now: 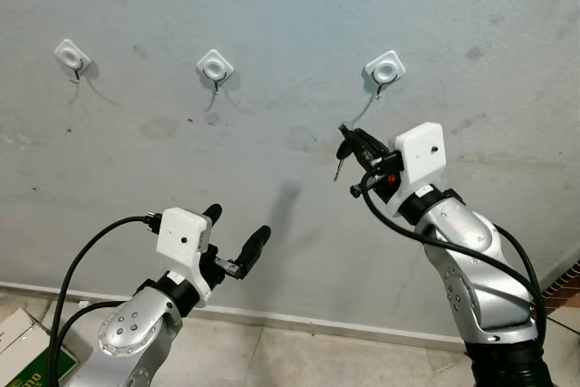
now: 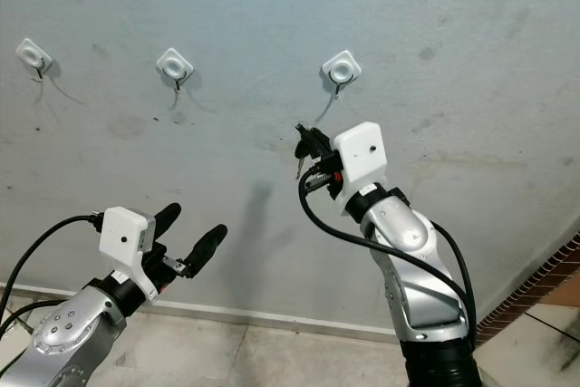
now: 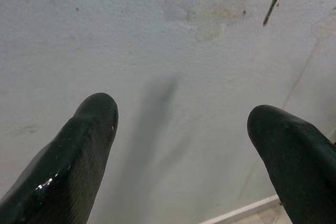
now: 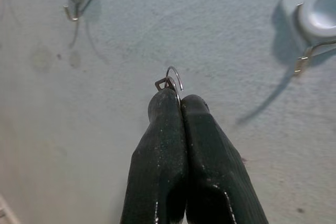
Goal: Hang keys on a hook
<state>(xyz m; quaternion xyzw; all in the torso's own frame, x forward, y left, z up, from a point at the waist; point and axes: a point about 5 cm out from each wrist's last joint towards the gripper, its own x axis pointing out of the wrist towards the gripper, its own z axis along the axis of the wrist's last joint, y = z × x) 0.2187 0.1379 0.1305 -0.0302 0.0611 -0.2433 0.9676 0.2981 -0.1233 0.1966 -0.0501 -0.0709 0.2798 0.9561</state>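
The left gripper (image 1: pixel 237 240) sits nearest the camera, low and to the left, fingers spread with nothing between them. It points at bare wall (image 1: pixel 272 6) and takes no part in the work.

The right gripper (image 1: pixel 347 140) is raised toward the wall, fingers pressed together on the keys (image 1: pixel 341 153). In the right wrist view the key ring (image 4: pixel 174 78) projects as a small wire loop past the fingertips (image 4: pixel 167 100); in the head views one key hangs below the pinch.

Three white hooks are fixed to the wall in a row: a left hook (image 1: pixel 72 56), a middle hook (image 1: pixel 215 67) and a right hook (image 1: pixel 384 70). Each carries a small metal prong below its base. The keys are below the right hook and a little to its left, near it but apart.

Step in hand: approach to the hook; the keys are not yet hung. By judgement the right hook is the target, being closest.

Next move, as a judgement:
- Raise the ring and shift it right, above the prong tip.
- Lower the loop over the prong, then release.

The loop is narrow and the prong short, so alignment must be close. The wall around the hook is bare, leaving open room on all sides. The wall itself is the limit: pressing in could jam the fingertips or knock the ring.
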